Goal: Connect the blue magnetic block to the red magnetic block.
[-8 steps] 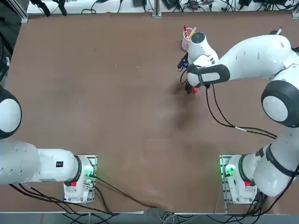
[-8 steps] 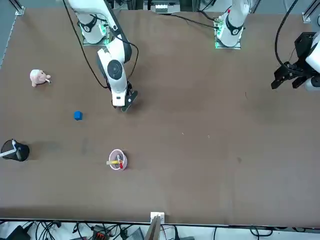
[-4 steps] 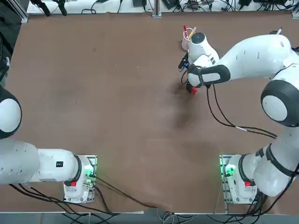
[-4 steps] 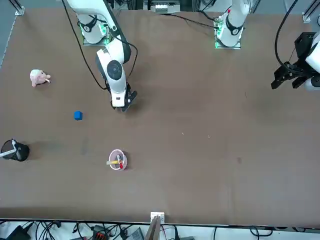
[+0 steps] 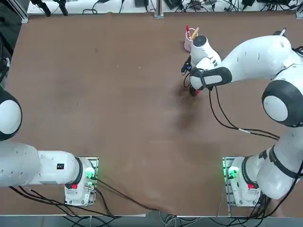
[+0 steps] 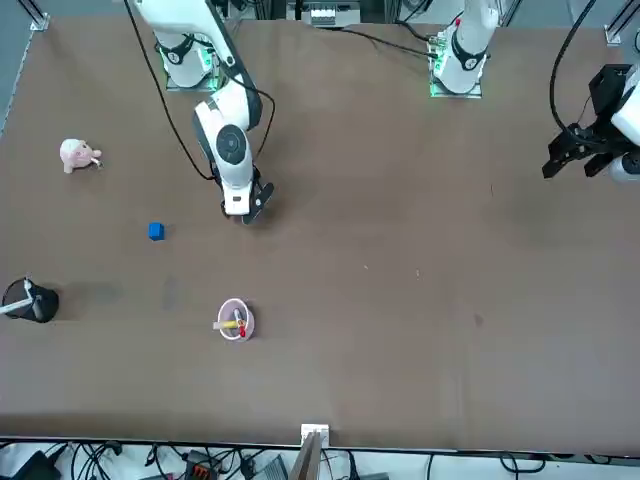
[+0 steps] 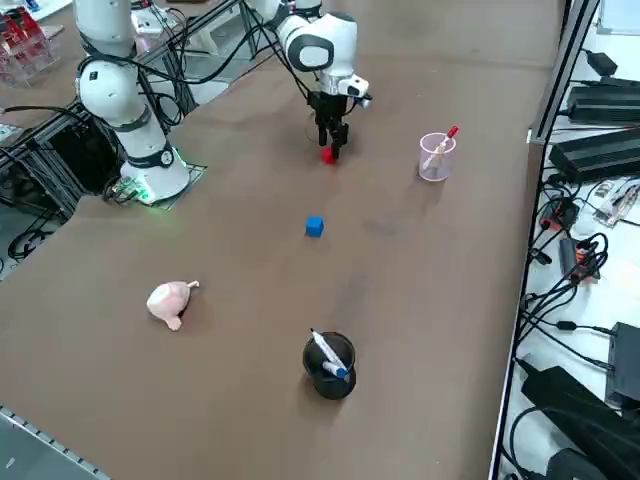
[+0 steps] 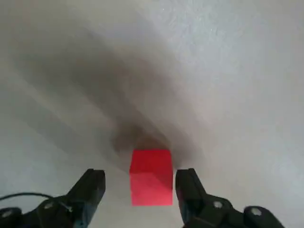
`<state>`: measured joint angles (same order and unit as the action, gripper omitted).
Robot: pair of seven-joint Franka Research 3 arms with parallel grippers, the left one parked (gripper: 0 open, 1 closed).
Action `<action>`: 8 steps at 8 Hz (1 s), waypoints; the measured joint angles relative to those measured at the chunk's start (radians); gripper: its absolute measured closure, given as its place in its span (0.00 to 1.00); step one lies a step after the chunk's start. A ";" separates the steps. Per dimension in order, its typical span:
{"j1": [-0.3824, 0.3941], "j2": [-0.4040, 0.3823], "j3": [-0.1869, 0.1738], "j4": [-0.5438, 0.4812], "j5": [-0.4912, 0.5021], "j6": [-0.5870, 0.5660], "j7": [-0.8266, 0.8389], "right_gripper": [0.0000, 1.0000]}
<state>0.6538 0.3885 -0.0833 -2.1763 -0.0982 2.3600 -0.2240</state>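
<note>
Straddling the red magnetic block (image 8: 151, 176) with fingers spread and not yet touching it, the right gripper (image 8: 140, 189) sits low near the worktop's far edge, presumably to grasp it, while the blue magnetic block (image 7: 314, 227) lies well apart toward the right edge.

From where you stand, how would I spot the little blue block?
Start at the pink plush toy and the black cup on the brown table. Between them and the clear cup sits the blue magnetic block, alone, a tiny cube, the table's only blue one.
</note>
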 joint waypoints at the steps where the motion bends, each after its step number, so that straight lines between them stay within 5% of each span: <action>1: 0.000 0.000 -0.001 -0.002 0.000 -0.001 0.000 0.11; 4: 0.000 0.000 -0.004 -0.005 0.000 -0.002 0.000 0.20; 6: -0.002 -0.003 -0.007 -0.004 0.001 -0.003 0.042 0.53; 8: -0.002 -0.003 -0.010 0.010 0.002 -0.052 0.195 0.53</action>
<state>0.6516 0.3852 -0.0931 -2.1666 -0.0967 2.3076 -0.0286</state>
